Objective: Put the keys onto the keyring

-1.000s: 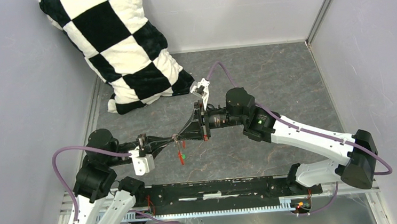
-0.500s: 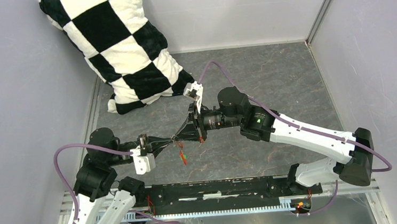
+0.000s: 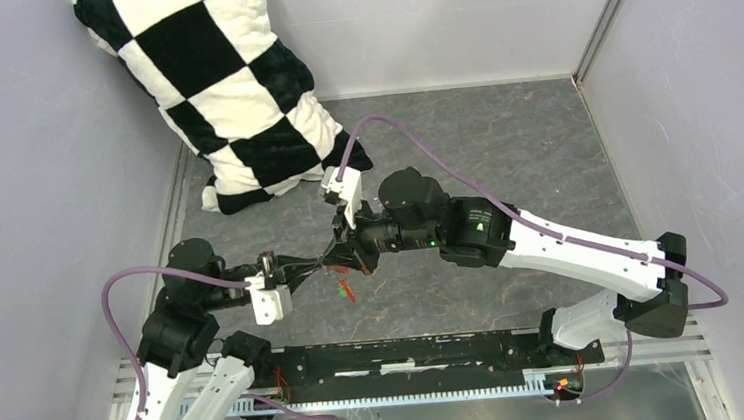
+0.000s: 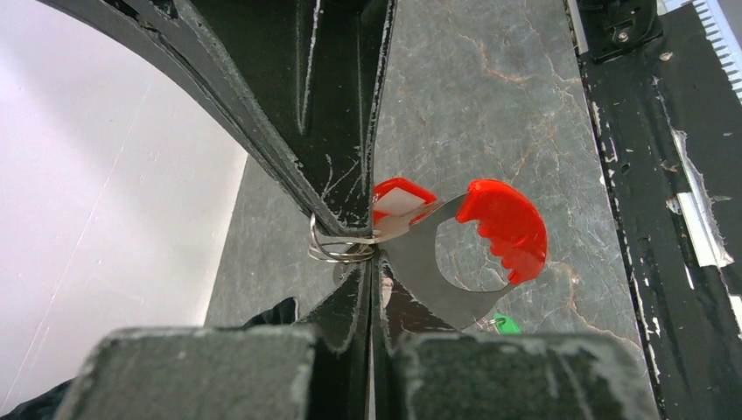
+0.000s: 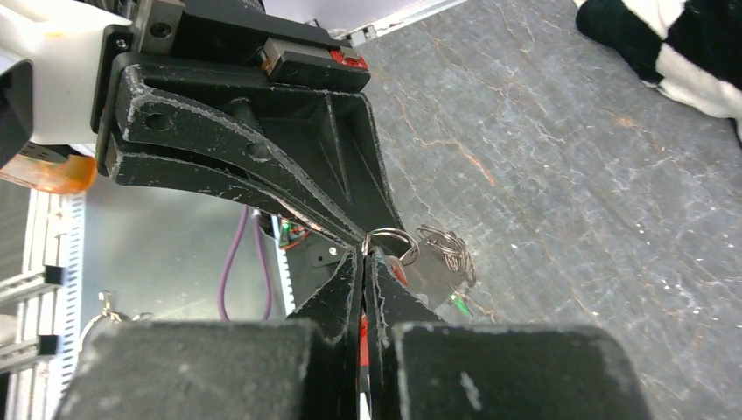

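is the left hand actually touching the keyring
Touching. The left wrist view shows the keyring running straight into the tip of the left hand, whose fingers are shut on it, with no gap.

The top external view sits high behind the arm bases (image 3: 576, 326), looking steeply down over the whole table (image 3: 543, 136). Each wrist view looks forward at close range. All three share the keyring (image 4: 337, 251), near centre in both wrist frames.
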You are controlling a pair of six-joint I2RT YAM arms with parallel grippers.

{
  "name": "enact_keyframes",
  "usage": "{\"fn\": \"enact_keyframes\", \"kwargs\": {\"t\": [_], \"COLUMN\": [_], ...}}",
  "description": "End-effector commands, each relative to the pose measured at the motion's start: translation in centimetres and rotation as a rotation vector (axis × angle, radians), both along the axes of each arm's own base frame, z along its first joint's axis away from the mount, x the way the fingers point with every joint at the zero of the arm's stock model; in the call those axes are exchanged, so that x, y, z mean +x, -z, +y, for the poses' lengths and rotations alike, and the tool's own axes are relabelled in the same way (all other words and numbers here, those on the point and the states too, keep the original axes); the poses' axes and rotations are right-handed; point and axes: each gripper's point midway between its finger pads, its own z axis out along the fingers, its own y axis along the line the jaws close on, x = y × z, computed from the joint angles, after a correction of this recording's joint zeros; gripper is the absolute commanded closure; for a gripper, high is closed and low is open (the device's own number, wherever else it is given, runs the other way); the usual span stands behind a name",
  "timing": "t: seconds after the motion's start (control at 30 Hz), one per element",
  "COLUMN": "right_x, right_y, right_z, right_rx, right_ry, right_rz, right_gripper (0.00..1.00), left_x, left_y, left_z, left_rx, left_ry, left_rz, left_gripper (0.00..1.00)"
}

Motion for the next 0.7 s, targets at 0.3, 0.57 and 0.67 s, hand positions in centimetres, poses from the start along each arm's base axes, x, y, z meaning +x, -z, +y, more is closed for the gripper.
{"fn": "enact_keyframes", "kwargs": {"t": [0.3, 0.57, 0.67], "right_x": [-1.5, -1.1, -0.8], "right_y": [-1.3, -2.2, -2.8], "right_z": [0.0, -0.5, -0.7], "right_rx": [-0.12, -0.099, -0.082], "right_ry": [-0.025, 0.017, 0.038], "right_rz": [-0.195, -0.221, -0.23], "right_gripper": [1.0, 1.0, 1.0], "left_x": [0.4, 0.3, 0.1], "left_y": [-2.0, -2.6, -2.8], "left_z": [0.1, -0.1, -0.1], "left_rx": [-0.025, -0.066, -0.07], "left_ry": [-0.027, -0.029, -0.028], "left_rz": [-0.026, 0.001, 0.003], "left_gripper": [0.98, 0.98, 0.98]}}
